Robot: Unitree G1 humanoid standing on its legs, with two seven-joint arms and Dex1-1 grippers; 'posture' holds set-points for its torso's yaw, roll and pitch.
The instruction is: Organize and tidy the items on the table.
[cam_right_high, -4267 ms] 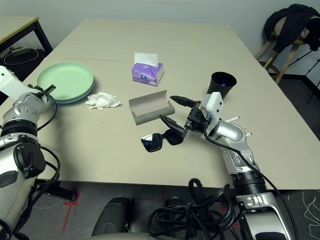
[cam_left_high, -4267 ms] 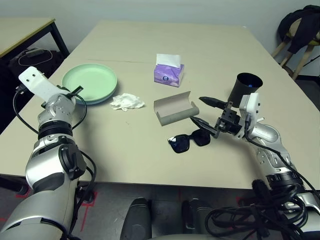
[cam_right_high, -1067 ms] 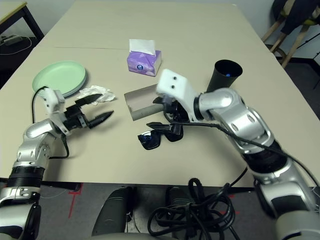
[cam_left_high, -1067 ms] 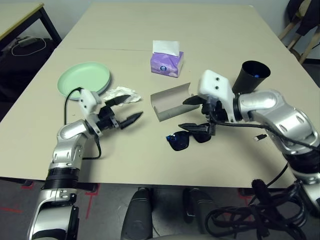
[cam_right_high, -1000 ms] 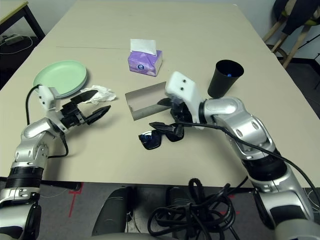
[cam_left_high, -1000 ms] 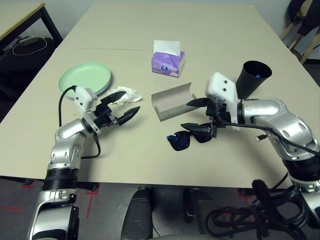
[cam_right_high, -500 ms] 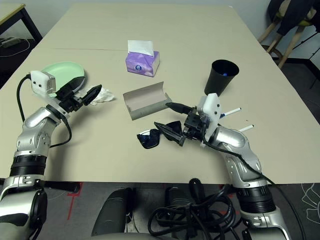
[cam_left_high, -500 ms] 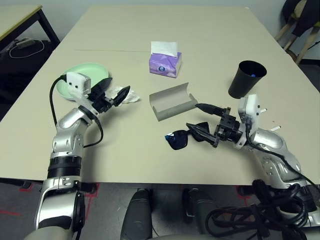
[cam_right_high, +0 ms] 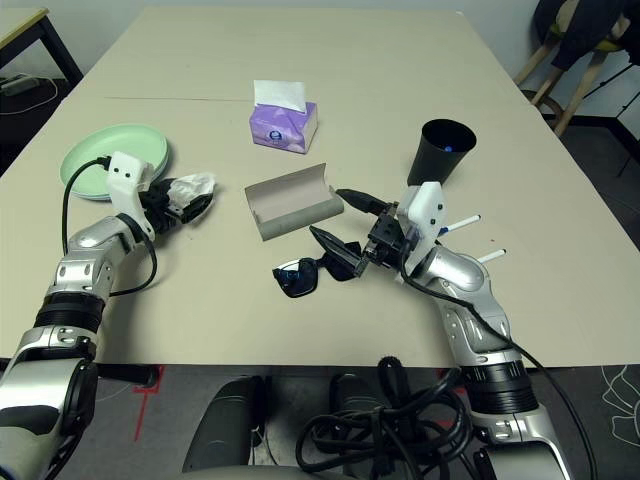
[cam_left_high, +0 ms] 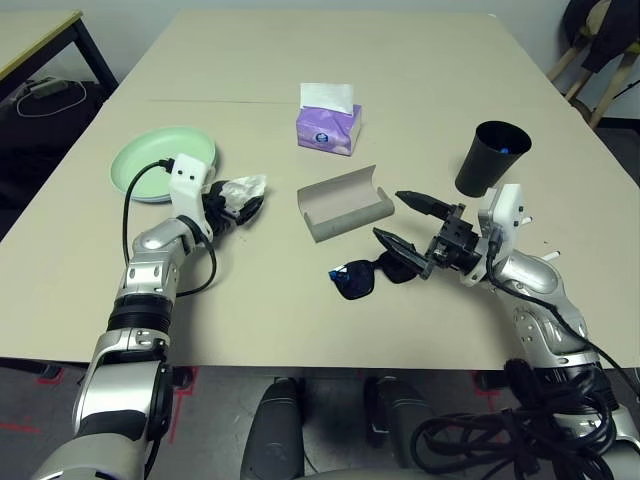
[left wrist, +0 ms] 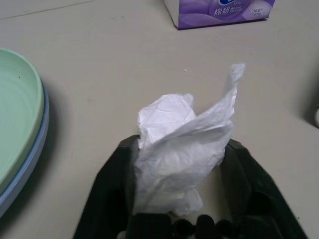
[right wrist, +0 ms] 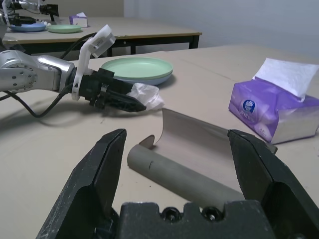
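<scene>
A crumpled white tissue (left wrist: 174, 149) stands between the fingers of my left gripper (cam_left_high: 235, 205), which is closing on it just right of the plates. The mint green plate (cam_left_high: 150, 160) lies stacked on a pale blue one (left wrist: 30, 164). My right gripper (cam_left_high: 392, 215) is open and points left, its lower finger just above the black sunglasses (cam_left_high: 362, 278) without touching them. The grey glasses case (cam_left_high: 345, 205) lies open ahead of it, also in the right wrist view (right wrist: 189, 149). A black cup (cam_left_high: 490, 155) stands behind the right wrist with something small and blue inside.
A purple tissue box (cam_left_high: 328, 125) stands mid-table behind the case, near the table's faint seam (cam_left_high: 230, 101). A black-legged side table (cam_left_high: 40, 30) is at the far left, and a chair with dark clothing (cam_left_high: 600, 30) at the far right.
My left gripper has swung in onto the tissue and is closing on it, bunching it upright. The right gripper, still open, pulled back to the right, then edged up by the sunglasses.
</scene>
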